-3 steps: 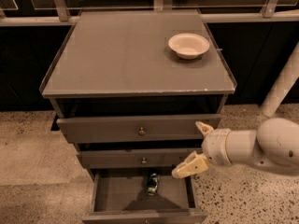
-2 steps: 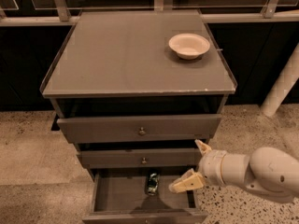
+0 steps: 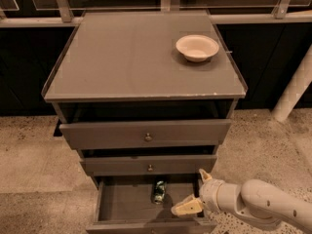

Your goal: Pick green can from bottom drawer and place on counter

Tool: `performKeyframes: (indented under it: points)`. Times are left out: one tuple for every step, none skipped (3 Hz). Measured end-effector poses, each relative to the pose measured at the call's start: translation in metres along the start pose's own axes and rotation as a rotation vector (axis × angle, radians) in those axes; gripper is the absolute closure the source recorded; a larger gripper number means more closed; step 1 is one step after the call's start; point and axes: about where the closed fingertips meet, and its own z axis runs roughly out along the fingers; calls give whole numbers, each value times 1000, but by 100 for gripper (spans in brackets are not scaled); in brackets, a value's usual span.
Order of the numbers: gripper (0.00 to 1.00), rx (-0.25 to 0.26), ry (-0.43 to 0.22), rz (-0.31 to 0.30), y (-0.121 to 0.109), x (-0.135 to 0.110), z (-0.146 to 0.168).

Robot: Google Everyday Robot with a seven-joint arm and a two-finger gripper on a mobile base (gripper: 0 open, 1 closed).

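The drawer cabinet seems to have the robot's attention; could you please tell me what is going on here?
The robot's gripper is low at the right side of the open bottom drawer, with its fingers spread. It is just right of a green can that sits near the back of the drawer. The can is not yet gripped. On the counter above stands a cream bowl.

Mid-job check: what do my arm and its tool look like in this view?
The arm is a smooth, rounded off-white shell, and no cables are visible. A short white cylindrical wrist leads to the tool, which has two tapered cream-yellow fingers. The tool is over the right side of the bottom drawer, to the right of the green can.
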Motion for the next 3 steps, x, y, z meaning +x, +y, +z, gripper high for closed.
performKeyframes:
  points:
    - [0, -3, -9, 11, 4, 6, 3]
    - [0, 40, -46, 129, 4, 36, 23]
    - [0, 108, -42, 244, -2, 89, 67]
